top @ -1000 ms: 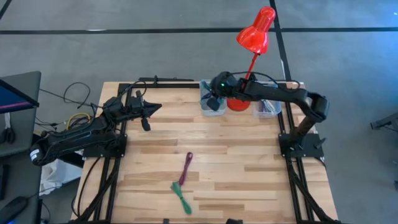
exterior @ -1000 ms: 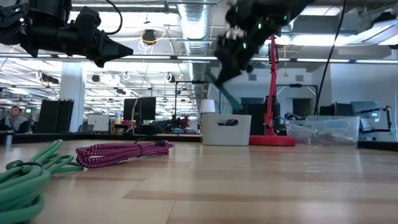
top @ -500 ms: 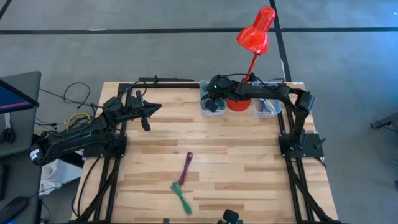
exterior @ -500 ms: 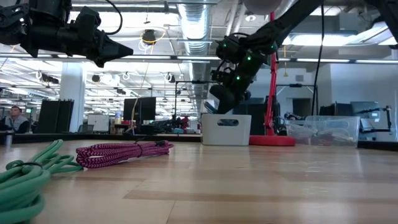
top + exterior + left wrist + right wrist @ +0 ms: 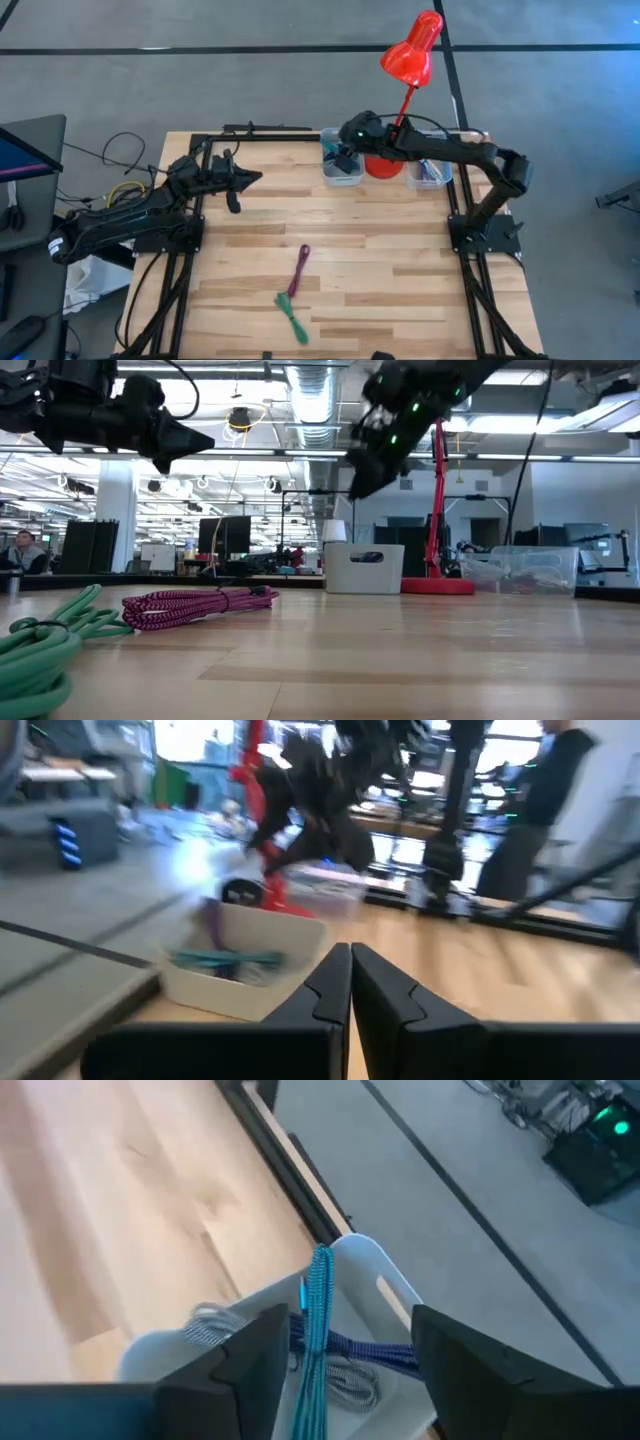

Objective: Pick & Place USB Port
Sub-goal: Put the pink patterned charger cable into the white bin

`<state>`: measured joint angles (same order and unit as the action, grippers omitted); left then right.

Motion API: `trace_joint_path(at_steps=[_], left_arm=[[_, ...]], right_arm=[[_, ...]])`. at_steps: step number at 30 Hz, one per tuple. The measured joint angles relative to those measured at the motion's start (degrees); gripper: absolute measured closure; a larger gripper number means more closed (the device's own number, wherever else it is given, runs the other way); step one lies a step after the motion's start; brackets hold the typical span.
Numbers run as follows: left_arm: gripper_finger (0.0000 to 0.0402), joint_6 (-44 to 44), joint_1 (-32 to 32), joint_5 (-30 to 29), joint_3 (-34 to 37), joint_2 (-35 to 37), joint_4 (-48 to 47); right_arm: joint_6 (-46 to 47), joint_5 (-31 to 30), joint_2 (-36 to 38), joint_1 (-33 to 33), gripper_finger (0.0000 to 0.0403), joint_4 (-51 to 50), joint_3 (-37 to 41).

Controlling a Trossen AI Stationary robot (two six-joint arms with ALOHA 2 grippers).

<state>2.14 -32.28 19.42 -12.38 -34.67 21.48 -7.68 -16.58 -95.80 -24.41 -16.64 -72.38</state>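
— Two arms are seen over the wooden worktop (image 5: 380, 260); what has been altered in the last second?
— The right claw (image 5: 345, 158) has been raised again above the white bin (image 5: 341, 175) at the far edge, after being dipped toward it half a second back, and its fingers have been spread wide. A blue braided cable (image 5: 318, 1305) is seen lying in that bin between the parted fingers, released.

— What is meant by that for the task?
— That cable is judged to be delivered. Two more, a magenta cable (image 5: 299, 270) and a green cable (image 5: 292, 318), are left near the front middle of the worktop, well apart from the bin.

— And the left claw (image 5: 252, 176)?
— It is held pressed together, empty, above the far left.

— The surroundings?
— A red lamp (image 5: 408, 60) and a clear box (image 5: 430, 172) are set beside the bin; a grey floor with dark lines is seen beyond, and an open office behind
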Motion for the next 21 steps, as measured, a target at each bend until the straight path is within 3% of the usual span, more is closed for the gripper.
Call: trace_joint_path(at_steps=[6, 12, 21], left_arm=[[0.0378, 2.98, 4.21, 1.0, 0.0, -6.03, -1.13], [0.0335, 6.53, 9.02, -2.55, 0.02, -11.66, -0.85], [0.0277, 16.32, 15.18, -2.89, 0.02, -19.24, -0.82]], right_arm=[[0.07, -0.02, 8.68, 2.76, 0.0196, -6.44, 0.0], [0.19, -0.67, 16.47, 4.67, 0.0214, -13.85, 0.0], [3.86, -5.13, 25.46, 5.74, 0.0238, -26.65, 0.0]])
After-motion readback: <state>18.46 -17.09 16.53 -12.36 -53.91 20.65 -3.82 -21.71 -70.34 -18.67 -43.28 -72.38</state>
